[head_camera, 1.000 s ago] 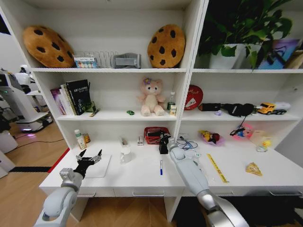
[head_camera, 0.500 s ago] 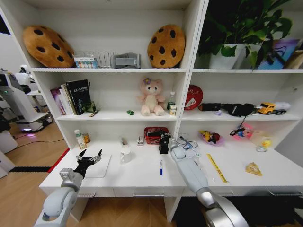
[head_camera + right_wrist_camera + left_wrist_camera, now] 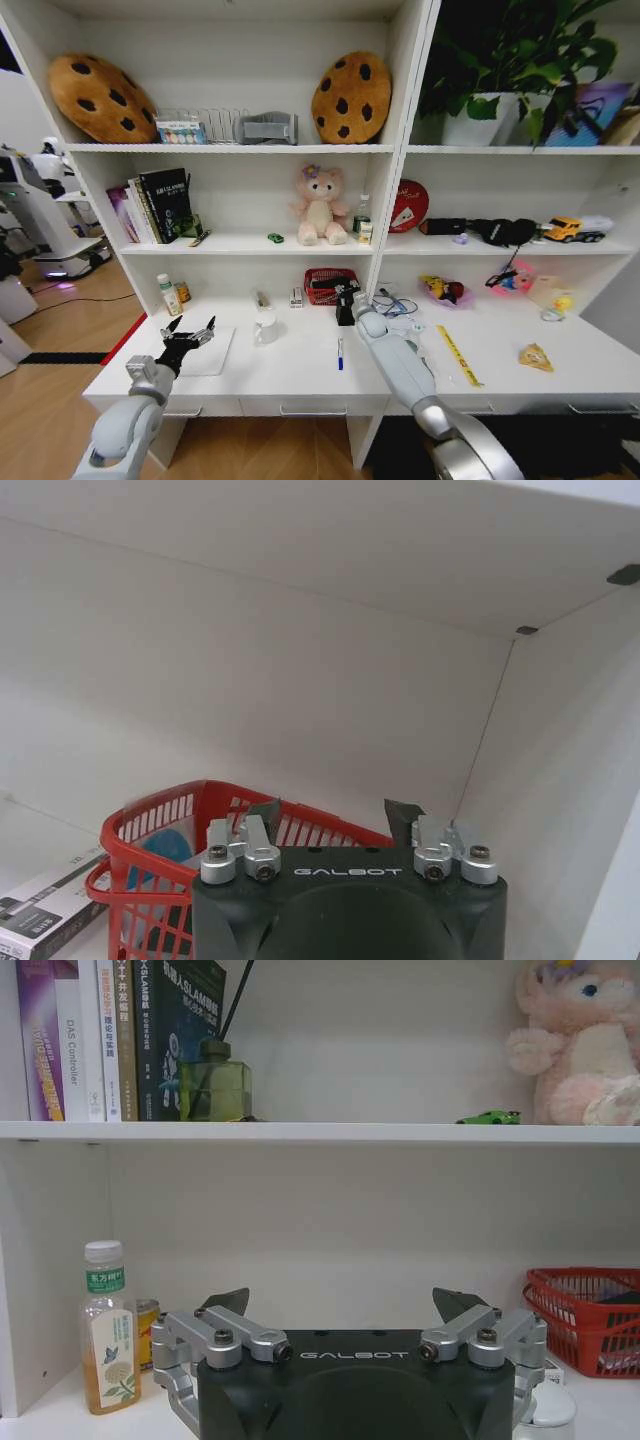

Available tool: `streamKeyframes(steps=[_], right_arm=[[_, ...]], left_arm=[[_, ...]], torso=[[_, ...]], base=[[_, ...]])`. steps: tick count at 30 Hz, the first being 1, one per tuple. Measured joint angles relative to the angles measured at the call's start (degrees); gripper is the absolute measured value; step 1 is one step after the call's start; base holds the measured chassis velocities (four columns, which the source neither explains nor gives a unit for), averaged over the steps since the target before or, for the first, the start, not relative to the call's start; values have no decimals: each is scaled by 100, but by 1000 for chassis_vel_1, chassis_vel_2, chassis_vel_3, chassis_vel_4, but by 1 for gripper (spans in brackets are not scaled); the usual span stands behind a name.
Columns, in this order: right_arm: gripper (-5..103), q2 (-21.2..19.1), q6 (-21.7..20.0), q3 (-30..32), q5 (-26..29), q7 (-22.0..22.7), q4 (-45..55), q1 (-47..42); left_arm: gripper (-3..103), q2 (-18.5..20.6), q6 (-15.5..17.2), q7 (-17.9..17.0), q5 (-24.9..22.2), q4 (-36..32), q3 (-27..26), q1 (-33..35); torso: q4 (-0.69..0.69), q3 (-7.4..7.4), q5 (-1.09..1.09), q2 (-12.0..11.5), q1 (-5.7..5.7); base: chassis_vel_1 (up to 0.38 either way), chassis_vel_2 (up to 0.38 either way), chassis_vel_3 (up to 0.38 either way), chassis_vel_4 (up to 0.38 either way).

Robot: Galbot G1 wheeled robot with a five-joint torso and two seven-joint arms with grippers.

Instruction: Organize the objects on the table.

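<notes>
Right hand (image 3: 346, 296) has crept a little further toward the red basket (image 3: 328, 284) since a second ago; nothing else on the tabletop (image 3: 300, 365) has shifted, and the left hand (image 3: 190, 334) hangs where it was, over the flat white board (image 3: 205, 355).

Hand states:
- Right hand: fingers apart, nothing between them; the wrist view has them just over the basket's near rim.
- Left hand: fingers spread wide, empty.

Where the objects lie, relative to the right hand:
- Blue pen (image 3: 340, 354) behind it, toward the front edge of the tabletop, beside the forearm.
- Yellow ruler (image 3: 459, 354) off to its right, well apart.
- White cup (image 3: 265, 325) to its left, near.
- White-capped bottle (image 3: 168, 295) far to its left, beyond the left hand.
- Green toy car (image 3: 275, 238) up on the shelf beside the pink teddy bear (image 3: 320, 205).

What you should watch for:
- The basket looks light. If the right hand carries on forward with its fingers at rim height, a fingertip could catch the mesh and shove or tip it against the back wall.
- The cabinet's upright divider stands close on the hand's right; a wrist turn there could strike it.
- The forearm lies beside the pen. A sideways sweep on withdrawal could roll the pen off the front edge.
- Cables lie just right of the hand; I judge a snag possible if you swing that way.
</notes>
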Motion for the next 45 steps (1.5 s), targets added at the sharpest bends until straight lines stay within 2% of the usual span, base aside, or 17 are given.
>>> streamKeyframes(steps=[2, 5, 10, 11, 14, 16, 17, 19, 20, 23, 25, 28, 30, 31, 34, 40, 45], right_arm=[[65, -8, -19, -23, 11, 14, 47, -23], [82, -35, -77, -81, 34, 46, 207, -114], [87, -136, -256, -231, 189, 241, 688, -261], [99, -210, -376, -358, 322, 405, 989, -339], [100, -289, -516, -478, 495, 610, 1316, -441], [100, -457, -1081, -737, 1155, 1195, 2073, -687], [100, -457, -1081, -737, 1155, 1195, 2073, -687], [100, -552, -1697, -1052, 1795, 2169, 2716, -973], [100, -552, -1697, -1052, 1795, 2169, 2716, -973], [100, -541, -2192, -1344, 2284, 3084, 3308, -1241], [100, -520, -2297, -1403, 2424, 3263, 3410, -1298], [100, -427, -2541, -1544, 2891, 3789, 3602, -1439], [100, -326, -2663, -1584, 3504, 4321, 3671, -1527], [100, -326, -2663, -1584, 3504, 4321, 3671, -1527], [100, -271, -2788, -1526, 4313, 4731, 3720, -1556], [103, -262, -2811, -1359, 4702, 4892, 3708, -1591], [95, -305, -2885, -1251, 4958, 5003, 3815, -1707]], left_arm=[[100, 0, 0, 0, 0, -1, 0, 0], [100, 0, 0, 0, 0, 0, 0, 0], [100, 0, 0, 0, 0, 0, 0, 0], [100, 0, 0, -1, 0, 0, 0, 0], [100, 0, 0, 0, 0, 0, 0, 0], [100, 0, 0, -3, 0, 0, -1, 0], [100, 0, 0, -3, 0, 0, -1, 0], [100, 0, -1, -2, 0, 0, 0, 0], [100, 0, -1, -2, 0, 0, 0, 0], [100, 0, -1, 0, 0, 0, 0, 0], [100, 0, 0, 0, 0, 0, 0, 0], [100, 0, -1, 0, 0, 0, 0, 0], [100, 0, -1, 0, 0, 0, 0, 0], [100, 0, -1, 0, 0, 0, 0, 0], [100, 0, -1, 0, 0, 0, 0, 0], [100, 0, -1, 0, 0, 0, 0, 0], [100, 0, 0, 0, 0, 0, 0, 0]], torso=[[0, 0, 0, 0, 0], [0, 0, 0, 0, 0], [-1, 0, 0, 0, 1], [0, 0, 0, 0, 0], [0, 0, 0, 0, 0], [1, 0, -1, 0, 0], [1, 0, -1, 0, 0], [-1, 0, 1, 0, 0], [-1, 0, 1, 0, 0], [-1, -1, 0, 0, 0], [1, 0, 0, 0, 0], [0, -1, 0, 0, 0], [0, 0, 0, 1, 0], [0, 0, 0, 1, 0], [0, 0, 0, 0, 0], [0, 0, 0, 0, 0], [-1, 0, 0, 0, 0]], base=[[0, 0, 0, 0], [0, 0, 0, 0], [0, 0, 0, 0], [0, 0, 0, 0], [0, 0, 0, 0], [0, 0, 0, 0], [0, 0, 0, 0], [0, 0, 0, 0], [0, 0, 0, 0], [0, 0, 0, 0], [0, 0, 0, 0], [0, 0, 0, 0], [0, 0, 0, 0], [0, 0, 0, 0], [0, 0, 0, 0], [0, 0, 0, 0], [0, 0, 0, 0]])
